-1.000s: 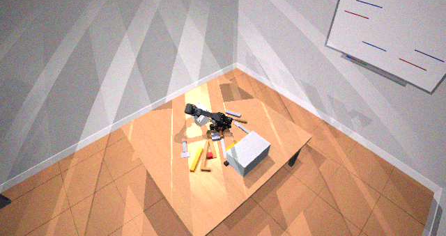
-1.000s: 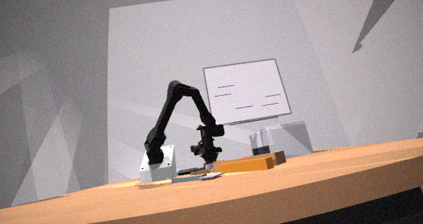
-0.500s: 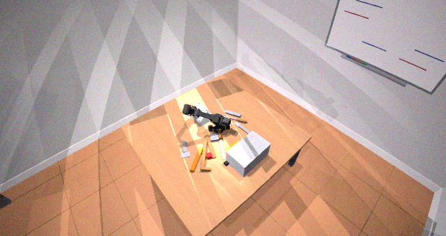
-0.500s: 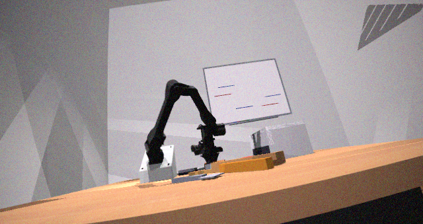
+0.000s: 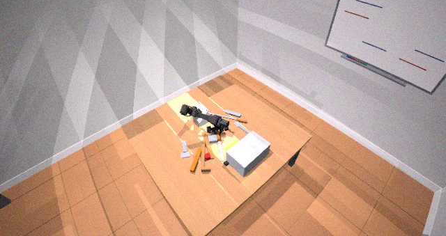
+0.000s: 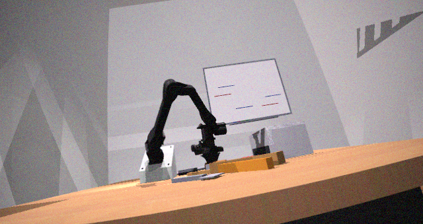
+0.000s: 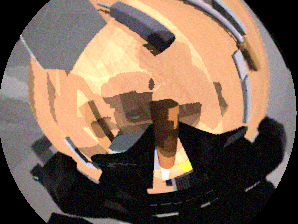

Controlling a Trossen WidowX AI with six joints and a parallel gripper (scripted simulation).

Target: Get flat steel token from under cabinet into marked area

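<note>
My gripper [image 5: 214, 130] [image 6: 208, 158] [image 7: 162, 124] is low over the table, between the robot base and the white cabinet [image 5: 248, 152] [image 6: 285, 139]. It is shut on a brown wooden stick [image 7: 165, 125], which points away from the fingers in the wrist view. A pale yellow marked area [image 5: 232, 144] lies on the table in front of the cabinet's near side. The steel token shows in no view. The cabinet's vent slots are too small to make out.
Several loose tools lie left of the cabinet: an orange bar [image 5: 195, 159] [image 6: 246, 164], a T-ended wooden stick [image 5: 203, 161], a red block [image 5: 208, 156], a white stick [image 5: 220, 151] and a grey scraper [image 5: 185, 151]. Grey bars [image 5: 233, 113] [image 5: 241, 127] lie behind. A dark bar [image 7: 141, 23] lies ahead.
</note>
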